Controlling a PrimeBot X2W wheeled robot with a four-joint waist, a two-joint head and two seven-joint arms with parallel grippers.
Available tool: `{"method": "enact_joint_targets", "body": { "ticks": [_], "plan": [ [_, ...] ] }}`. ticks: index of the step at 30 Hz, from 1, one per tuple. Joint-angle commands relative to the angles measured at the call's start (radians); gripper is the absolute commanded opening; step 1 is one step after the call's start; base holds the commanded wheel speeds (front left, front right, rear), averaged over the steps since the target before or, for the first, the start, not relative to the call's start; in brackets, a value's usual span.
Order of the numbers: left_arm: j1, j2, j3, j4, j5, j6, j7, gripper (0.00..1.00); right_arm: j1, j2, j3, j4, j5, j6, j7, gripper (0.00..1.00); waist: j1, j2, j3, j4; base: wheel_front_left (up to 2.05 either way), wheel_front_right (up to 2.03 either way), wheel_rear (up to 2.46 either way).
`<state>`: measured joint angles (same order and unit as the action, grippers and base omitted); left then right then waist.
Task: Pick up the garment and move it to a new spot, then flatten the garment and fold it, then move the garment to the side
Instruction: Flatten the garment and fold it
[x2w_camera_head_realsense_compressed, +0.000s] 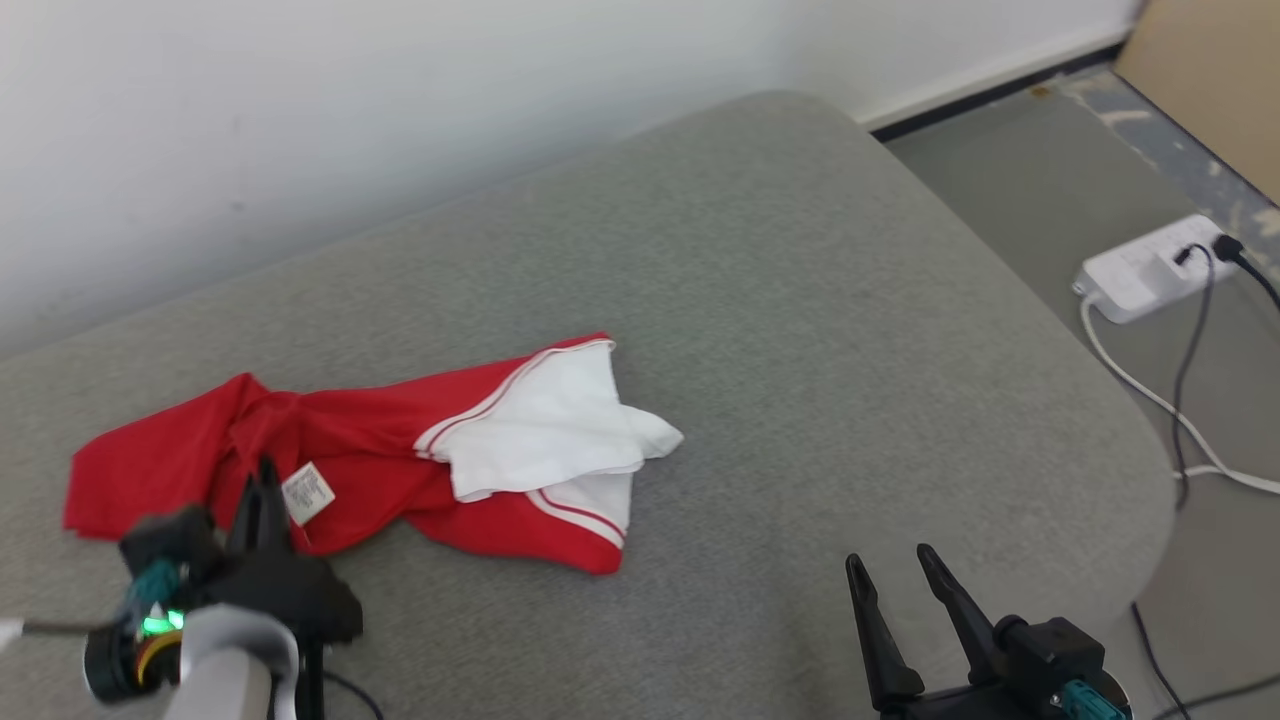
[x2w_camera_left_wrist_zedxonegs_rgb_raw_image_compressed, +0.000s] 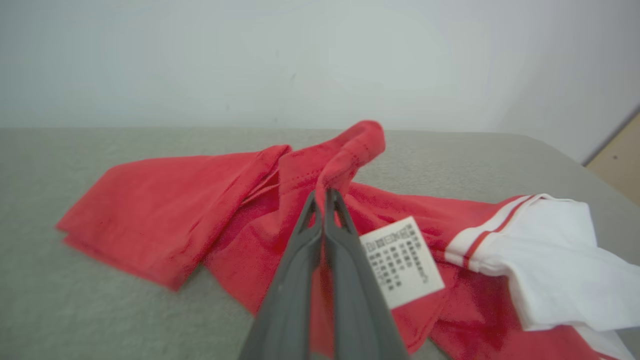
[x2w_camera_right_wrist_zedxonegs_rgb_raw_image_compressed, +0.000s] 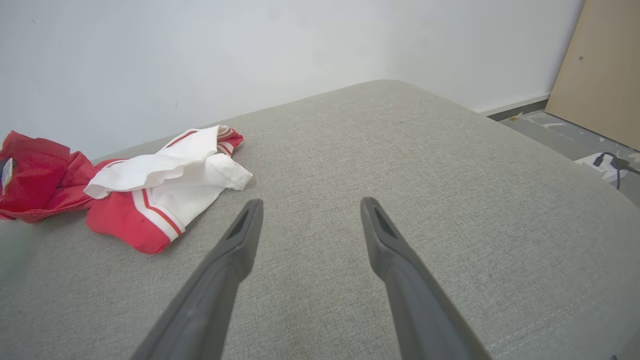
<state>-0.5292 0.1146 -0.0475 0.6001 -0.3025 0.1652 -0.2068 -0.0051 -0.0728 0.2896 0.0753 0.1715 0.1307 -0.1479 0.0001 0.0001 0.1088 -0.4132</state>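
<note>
The garment (x2w_camera_head_realsense_compressed: 380, 440) is a crumpled red piece with a white, red-striped part, lying on the left half of the grey cushion (x2w_camera_head_realsense_compressed: 800, 300). My left gripper (x2w_camera_head_realsense_compressed: 265, 478) sits at its near left edge, beside the white care label (x2w_camera_head_realsense_compressed: 307, 492). In the left wrist view the left gripper (x2w_camera_left_wrist_zedxonegs_rgb_raw_image_compressed: 325, 194) is shut on a raised ridge of the red garment (x2w_camera_left_wrist_zedxonegs_rgb_raw_image_compressed: 150, 210), with cloth showing between the fingers. My right gripper (x2w_camera_head_realsense_compressed: 888, 558) stands open over bare cushion at the lower right, apart from the cloth. The right wrist view shows the right gripper (x2w_camera_right_wrist_zedxonegs_rgb_raw_image_compressed: 310, 202) open with the garment (x2w_camera_right_wrist_zedxonegs_rgb_raw_image_compressed: 150, 185) to its left.
A white wall runs behind the cushion. Off the cushion's right edge, on the floor, lie a white power strip (x2w_camera_head_realsense_compressed: 1150, 265) with cables and a wooden board (x2w_camera_head_realsense_compressed: 1210, 70). Bare grey cushion stretches from the garment to the right edge.
</note>
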Motion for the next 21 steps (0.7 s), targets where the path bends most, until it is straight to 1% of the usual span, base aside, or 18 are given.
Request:
{"method": "enact_joint_targets", "body": {
  "ticks": [1,3,4,6,8,11,14,17,21],
  "plan": [
    [0.045,-0.003,0.009,-0.020,-0.010,0.004,-0.014,0.00,0.013,-0.003,0.000,-0.006,-0.005,0.000,0.004,1.00,-0.0001,-0.0001,-0.023,0.051,0.00,0.00,0.00],
    [0.103,-0.013,0.024,-0.082,-0.029,0.012,-0.031,0.00,0.020,-0.005,-0.005,-0.011,-0.004,0.000,0.009,1.00,-0.0001,-0.0001,-0.032,0.084,0.00,0.00,0.00],
    [0.166,-0.023,0.045,-0.148,-0.053,0.017,-0.044,0.00,0.029,-0.006,-0.011,-0.015,-0.004,0.000,0.013,1.00,-0.0001,-0.0001,-0.047,0.119,0.00,0.00,0.00],
    [0.223,-0.028,0.064,-0.211,-0.069,0.017,-0.049,0.00,0.038,-0.009,-0.009,-0.018,-0.003,0.000,0.019,1.00,-0.0001,-0.0001,-0.060,0.150,0.00,0.00,0.00],
    [0.267,-0.033,0.081,-0.259,-0.090,0.005,-0.052,0.00,0.040,-0.009,-0.006,-0.022,-0.004,0.000,0.023,1.00,-0.0001,-0.0001,-0.071,0.176,0.00,0.00,0.00],
    [0.319,-0.042,0.078,-0.313,-0.107,0.012,-0.052,0.00,0.037,-0.007,-0.001,-0.027,-0.003,0.000,0.030,1.00,-0.0001,-0.0001,-0.086,0.205,0.00,0.00,0.00],
    [0.314,-0.043,0.072,-0.344,-0.127,0.007,-0.036,0.00,0.038,-0.006,0.004,-0.027,-0.001,0.000,0.032,1.00,-0.0001,-0.0001,-0.095,0.217,0.00,0.00,0.00],
    [0.299,-0.033,0.089,-0.368,-0.128,0.022,-0.036,0.00,0.039,-0.004,0.008,-0.025,-0.001,0.000,0.035,1.00,-0.0001,-0.0001,-0.104,0.213,0.00,0.00,0.00],
    [0.322,-0.018,0.118,-0.407,-0.134,0.040,-0.040,0.00,0.045,-0.003,0.003,-0.028,-0.003,0.000,0.035,1.00,-0.0001,-0.0001,-0.109,0.200,0.00,0.00,0.00]
  ]
}}
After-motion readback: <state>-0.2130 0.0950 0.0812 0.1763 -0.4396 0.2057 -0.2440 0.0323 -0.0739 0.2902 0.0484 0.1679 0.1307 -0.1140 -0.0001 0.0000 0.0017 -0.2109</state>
